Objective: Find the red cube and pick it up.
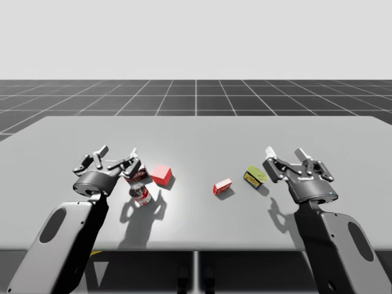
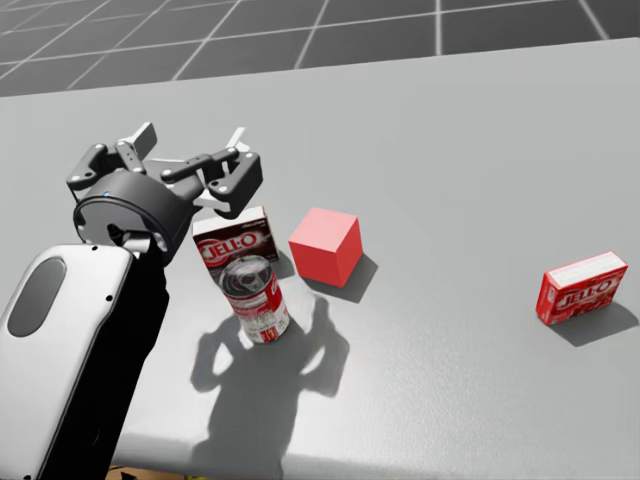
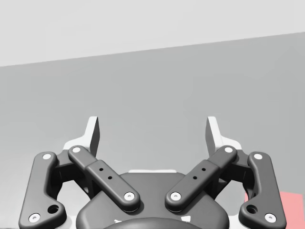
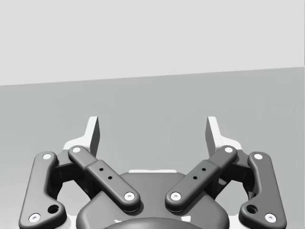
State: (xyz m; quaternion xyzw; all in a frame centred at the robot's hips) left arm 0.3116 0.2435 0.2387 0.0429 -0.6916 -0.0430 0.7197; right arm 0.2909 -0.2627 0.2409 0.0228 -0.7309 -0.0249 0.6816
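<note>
The red cube [image 1: 162, 174] [image 2: 326, 246] rests on the grey table [image 1: 202, 135], just right of a red box and a can. My left gripper [image 1: 119, 154] [image 2: 190, 142] [image 3: 152, 131] hovers open to the cube's left, above the red box, with nothing between its fingers. A sliver of the red cube [image 3: 286, 210] shows beside that gripper in the left wrist view. My right gripper [image 1: 285, 153] [image 4: 152, 131] stands open far to the right, near a green box, with bare table ahead of it.
A red box [image 2: 236, 243] and a red and silver can [image 2: 256, 298] stand close together under my left hand. Another small red box [image 1: 222, 186] [image 2: 582, 287] lies mid-table. A green and yellow box [image 1: 255, 176] sits by my right gripper.
</note>
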